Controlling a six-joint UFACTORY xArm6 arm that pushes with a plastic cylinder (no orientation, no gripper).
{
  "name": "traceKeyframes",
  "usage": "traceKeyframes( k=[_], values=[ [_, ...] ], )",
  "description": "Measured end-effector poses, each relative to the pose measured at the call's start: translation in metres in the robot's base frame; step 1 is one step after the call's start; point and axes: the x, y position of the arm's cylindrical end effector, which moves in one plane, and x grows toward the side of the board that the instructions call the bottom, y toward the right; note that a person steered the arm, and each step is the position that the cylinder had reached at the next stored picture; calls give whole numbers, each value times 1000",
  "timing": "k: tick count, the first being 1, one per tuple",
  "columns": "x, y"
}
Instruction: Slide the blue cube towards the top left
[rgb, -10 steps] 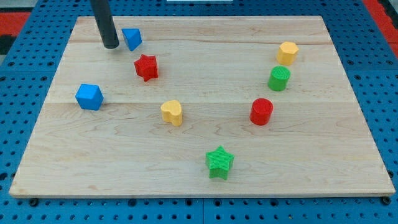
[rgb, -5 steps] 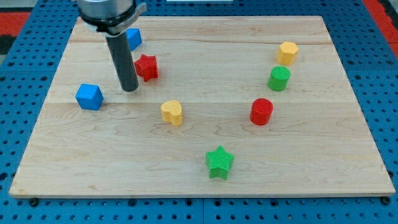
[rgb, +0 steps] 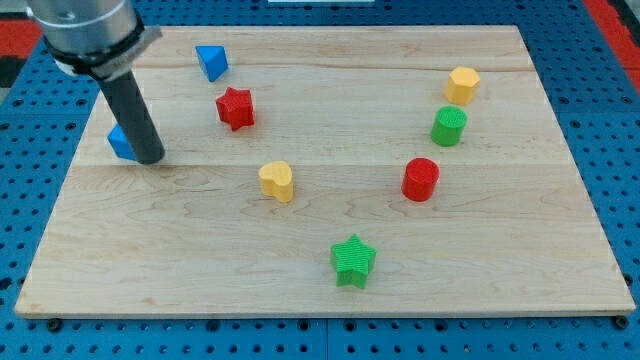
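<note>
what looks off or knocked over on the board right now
Nothing stands out. All blocks sit flat and apart on the board, none tipped or hanging off an edge. My tip is against the blue cube, covering much of it from the view's right. The other blue block is untouched near the view's top.

No readable text, labels or numbers anywhere.

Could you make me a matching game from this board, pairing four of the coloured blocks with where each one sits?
Blocks:
1. blue cube
2. green star
3. yellow hexagon
4. red star

Places:
A. nearest the view's bottom
B. partly hidden behind the rod, right against my tip
C. toward the view's top right
D. just below the blue triangle

Pairs: 1-B, 2-A, 3-C, 4-D
</note>
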Motion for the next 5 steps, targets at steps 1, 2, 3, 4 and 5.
traceKeyframes(
  k=[1, 2, 3, 4, 5],
  values=[
    [-4, -5],
    [0, -20],
    [19, -19],
    [13, -33],
    [-2, -46]
  ],
)
